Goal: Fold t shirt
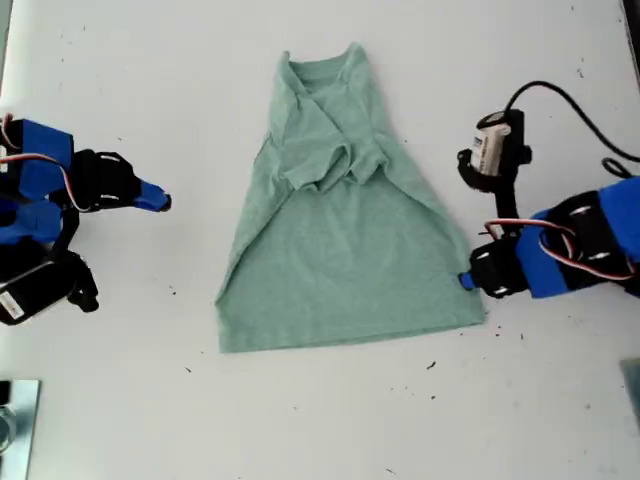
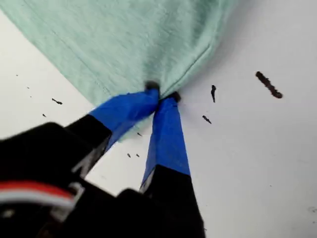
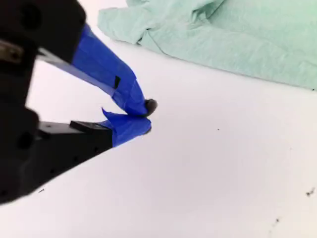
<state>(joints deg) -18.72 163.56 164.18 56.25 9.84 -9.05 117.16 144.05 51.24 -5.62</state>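
First gripper [image 2: 161,94] reaching in low from the exterior view's right, jaws pinching the hem corner of the t shirt [image 1: 345,240], spread flat on the white counter [image 1: 320,420], sleeves folded in. Second gripper [image 3: 146,116] low over bare counter, jaws pressed together on nothing, shirt edge just beyond the tips.

The t shirt [image 1: 345,240] lay mid-surface [image 1: 300,420]. Our first gripper [image 1: 466,281] touched its hem corner at the exterior view's right; our second gripper [image 1: 165,203] sat apart, left.
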